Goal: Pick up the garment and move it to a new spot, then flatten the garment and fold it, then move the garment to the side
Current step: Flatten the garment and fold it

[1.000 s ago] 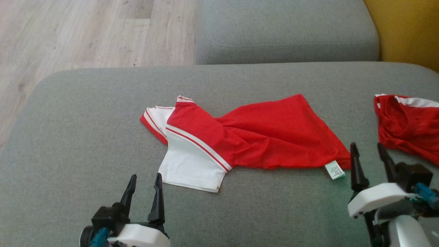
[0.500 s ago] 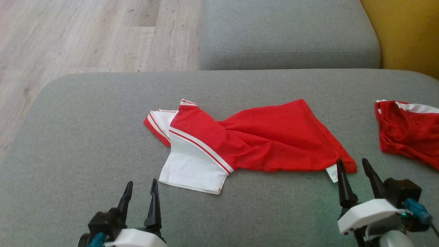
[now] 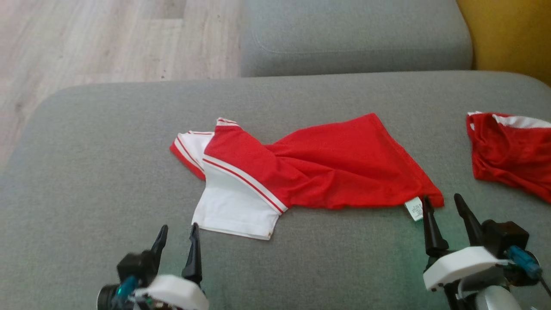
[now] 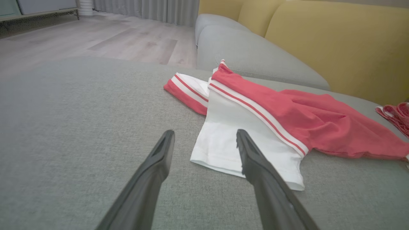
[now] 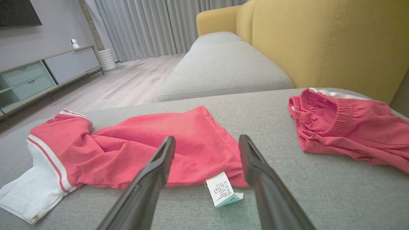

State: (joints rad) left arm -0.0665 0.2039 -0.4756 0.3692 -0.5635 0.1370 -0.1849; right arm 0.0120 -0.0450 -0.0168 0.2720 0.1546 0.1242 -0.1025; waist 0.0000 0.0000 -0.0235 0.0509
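- Two sets of jaws, both spread wide, nothing between them.
- Left gripper point(image 3: 178, 227) hangs low over the cushion. Its inner finger tip is just at the near corner of the white sleeve point(image 3: 232, 211). In its wrist view that finger overlaps the sleeve hem, and the other finger is over bare cushion.
- Right gripper point(image 3: 442, 198) points at the hem corner, tips just short of the red edge. In its wrist view the small white care label point(image 5: 222, 188) lies between the fingers.
- Change: a second ago the right gripper stood farther right, between the two garments. It has since swung in to the label corner. The left gripper has barely shifted against the sleeve. The head camera has moved too, so the scene's slide is not the cloth moving.
- Task thing: twisted red-and-white mesh shirt point(image 3: 335, 172), mid-cushion on the broad grey fabric sofa seat point(image 3: 107, 150). Sleeve end lies toward the left arm, hem toward the right. It is not lifted.
- Farther out: a second red garment with an elastic waistband point(image 3: 508, 159) lies well apart to the right, then the yellow sofa back point(image 3: 508, 34) and the pale wood floor point(image 3: 86, 38).
- Judgement: both arms look staged at opposite ends and the pick-up is not yet begun. Risk: the right jaws may catch the label alone.
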